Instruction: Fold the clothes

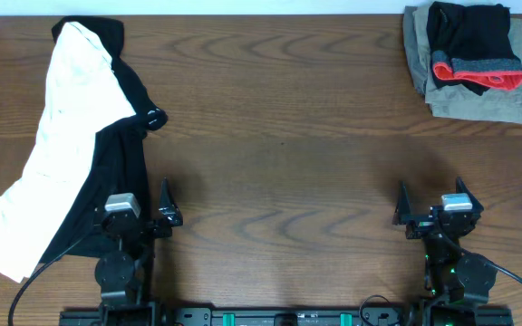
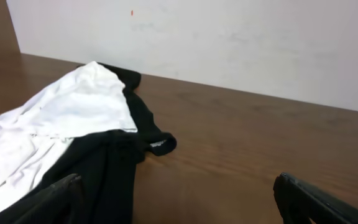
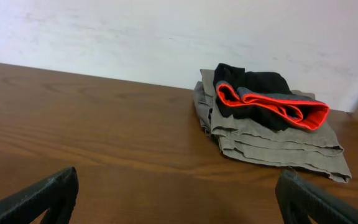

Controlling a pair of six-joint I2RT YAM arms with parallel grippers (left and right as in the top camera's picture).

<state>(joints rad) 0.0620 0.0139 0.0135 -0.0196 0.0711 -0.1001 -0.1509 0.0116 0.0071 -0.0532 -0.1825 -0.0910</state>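
**Starting from the left-hand heap**

Parked raised at the near edge of the brown wooden table (image 1: 279,136) with the left end effector (image 2: 178,186) spread to the full and gripping nothing. Same for the right end effector (image 3: 176,182): wide and empty.

Looking out from the left one, finding a rumpled white cloth garment (image 1: 62,136) draped over a crumpled black garment (image 1: 130,172) just ahead and to its left, with black cloth under or right beside its left finger. Tracing the heap's long axis from the near left edge away toward the far side, leaning slightly rightward. Judging the left arm far the nearer.

Placing the neat stack well apart in the far right corner: folded black leggings with a grey and red-orange waistband (image 1: 474,50) atop a folded khaki piece (image 1: 478,100), ahead of the right arm and seemingly done.
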